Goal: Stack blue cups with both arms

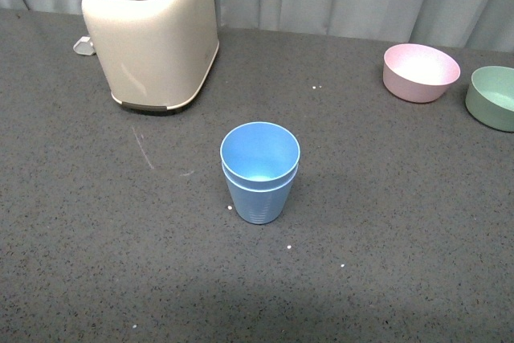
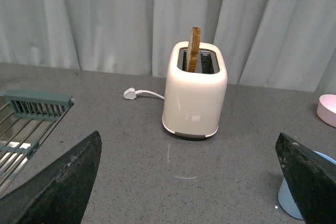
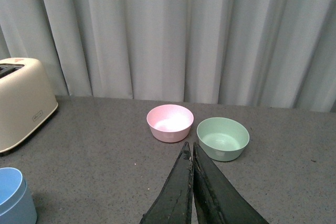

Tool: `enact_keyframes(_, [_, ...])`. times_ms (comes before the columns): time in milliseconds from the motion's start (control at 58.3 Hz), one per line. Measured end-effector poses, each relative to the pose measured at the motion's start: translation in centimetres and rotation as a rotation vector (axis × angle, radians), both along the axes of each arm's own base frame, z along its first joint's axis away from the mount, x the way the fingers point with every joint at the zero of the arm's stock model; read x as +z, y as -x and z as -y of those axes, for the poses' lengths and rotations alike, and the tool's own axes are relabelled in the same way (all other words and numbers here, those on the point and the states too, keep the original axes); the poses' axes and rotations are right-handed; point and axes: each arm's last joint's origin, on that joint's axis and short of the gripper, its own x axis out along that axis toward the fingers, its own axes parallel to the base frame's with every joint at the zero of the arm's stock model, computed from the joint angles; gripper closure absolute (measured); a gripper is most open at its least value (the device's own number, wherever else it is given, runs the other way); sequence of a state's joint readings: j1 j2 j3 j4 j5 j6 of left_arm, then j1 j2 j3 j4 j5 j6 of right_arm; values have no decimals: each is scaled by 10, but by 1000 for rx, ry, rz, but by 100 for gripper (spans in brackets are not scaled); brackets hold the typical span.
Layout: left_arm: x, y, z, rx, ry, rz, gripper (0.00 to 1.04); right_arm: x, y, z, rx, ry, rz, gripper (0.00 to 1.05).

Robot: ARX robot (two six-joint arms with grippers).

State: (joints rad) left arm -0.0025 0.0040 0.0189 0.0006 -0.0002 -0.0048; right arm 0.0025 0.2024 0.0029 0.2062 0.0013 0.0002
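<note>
blue cups [image 1: 259, 173] nested upright mid-table, in front of the toaster [image 1: 152, 38]. left gripper [image 2: 189, 182] spread wide, empty. right gripper [image 3: 190, 182] pressed together, empty, near the bowls.

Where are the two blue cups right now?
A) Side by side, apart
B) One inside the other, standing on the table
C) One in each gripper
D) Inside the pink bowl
B: the front view shows the blue cups nested, upright on the table, with no gripper touching them.

Kitchen counter: toaster [image 1: 152, 38], bowls [image 1: 420, 72]
</note>
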Motion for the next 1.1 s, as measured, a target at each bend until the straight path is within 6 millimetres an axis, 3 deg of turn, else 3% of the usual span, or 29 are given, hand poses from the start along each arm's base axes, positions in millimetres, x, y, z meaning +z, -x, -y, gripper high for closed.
enact_keyframes(498, [0, 0, 0, 0, 0, 0, 7, -3, 12, 0, 2, 1, -6, 103])
enact_keyframes(669, [0, 0, 0, 0, 0, 0, 7, -3, 12, 0, 3, 1, -6, 70])
enact_keyframes(858, [0, 0, 0, 0, 0, 0, 7, -3, 12, 0, 3, 1, -6, 22])
enact_keyframes(909, [0, 0, 0, 0, 0, 0, 7, -3, 12, 0, 3, 1, -5, 14])
enact_keyframes(961, [0, 0, 0, 0, 0, 0, 7, -3, 12, 0, 3, 0, -6, 8])
enact_keyframes(1098, [0, 0, 0, 0, 0, 0, 7, -3, 12, 0, 3, 0, -6, 10])
